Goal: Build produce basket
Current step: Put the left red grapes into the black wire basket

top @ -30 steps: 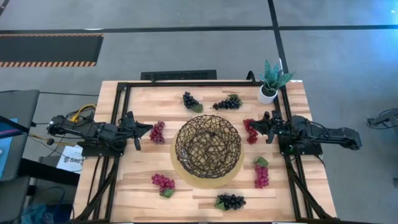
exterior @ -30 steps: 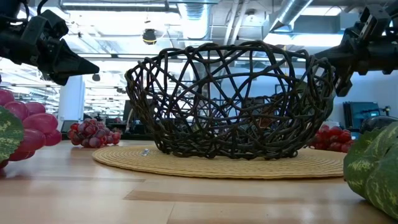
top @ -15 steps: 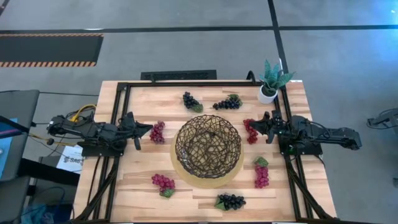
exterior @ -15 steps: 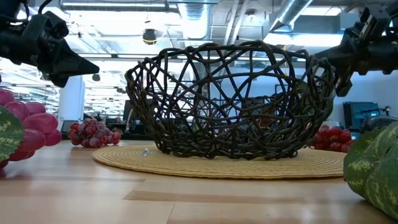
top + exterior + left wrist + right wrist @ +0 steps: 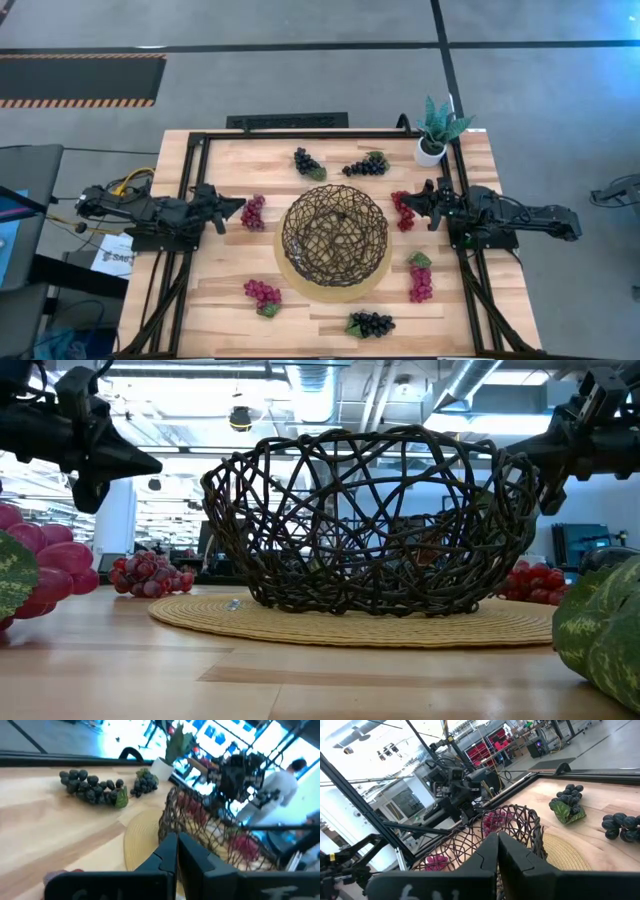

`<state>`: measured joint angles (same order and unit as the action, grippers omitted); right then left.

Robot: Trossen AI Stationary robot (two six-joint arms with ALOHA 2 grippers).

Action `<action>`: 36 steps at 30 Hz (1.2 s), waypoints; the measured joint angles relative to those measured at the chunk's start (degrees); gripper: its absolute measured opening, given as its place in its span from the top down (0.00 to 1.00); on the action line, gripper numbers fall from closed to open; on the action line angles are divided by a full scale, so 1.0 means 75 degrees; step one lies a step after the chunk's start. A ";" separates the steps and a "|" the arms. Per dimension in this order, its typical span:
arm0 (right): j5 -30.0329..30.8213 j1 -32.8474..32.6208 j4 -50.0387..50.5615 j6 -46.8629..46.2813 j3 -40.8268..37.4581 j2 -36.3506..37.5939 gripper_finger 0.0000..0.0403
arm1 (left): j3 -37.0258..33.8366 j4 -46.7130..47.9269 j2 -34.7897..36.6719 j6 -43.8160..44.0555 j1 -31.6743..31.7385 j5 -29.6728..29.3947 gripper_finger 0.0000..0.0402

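Observation:
The dark woven basket [image 5: 335, 238] stands on its tan round base [image 5: 290, 268] at the table's middle, with no grapes in it. Seven grape bunches lie on the table around it: red ones at the left [image 5: 252, 212], right [image 5: 403, 210], near left [image 5: 263, 294] and near right [image 5: 420, 280]. Dark ones lie at the far side [image 5: 307, 162] [image 5: 365, 166] and near edge [image 5: 371, 323]. My left gripper [image 5: 240, 207] is shut and empty, above the table left of the basket, beside the left red bunch. My right gripper [image 5: 410, 196] is shut and empty, right of the basket, over the right red bunch.
A small white pot with a green plant [image 5: 435, 132] stands at the far right corner. A black frame [image 5: 195, 170] runs along the table's left, far and right sides. People and equipment show in the room beyond the table.
My left gripper has turned about its own long axis while staying in place left of the basket; it stays shut. Nothing else has moved.

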<state>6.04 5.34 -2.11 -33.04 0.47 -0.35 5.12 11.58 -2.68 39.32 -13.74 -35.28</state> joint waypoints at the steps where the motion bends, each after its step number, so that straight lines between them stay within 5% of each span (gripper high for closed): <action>1: 0.0001 -0.0001 -0.0035 0.0000 -0.0002 0.0000 0.92 | -0.0002 -0.0106 -0.0001 -0.0108 0.0000 -0.0128 1.00; 10: 0.0236 0.0164 -0.1364 -0.0699 0.0000 0.0005 0.92 | 0.0020 -0.1577 -0.0016 -0.1347 0.0000 -0.1011 1.00; 17: 0.0212 0.0207 -0.2330 -0.2366 0.0032 0.0006 0.92 | 0.0985 -0.0821 -0.1031 -0.1411 0.0000 -0.1619 1.00; 23: 0.0066 0.0193 -0.2327 -0.1995 0.0405 0.0005 0.92 | 0.3384 0.2238 -0.3093 0.0446 0.0003 -0.1900 1.00; 28: 0.0280 0.0207 -0.2352 -0.0974 0.1100 0.0005 0.91 | 0.5529 0.5228 -0.4951 0.1716 0.0003 -0.0791 0.98; 36: 0.0883 0.0207 -0.0444 0.0084 0.2806 -0.0010 0.75 | 0.7701 0.7403 -0.7202 0.1666 0.0003 -0.0127 0.70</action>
<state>12.67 6.90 -5.44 -32.41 21.52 -0.43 62.88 67.09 -56.69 51.82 -13.72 -36.23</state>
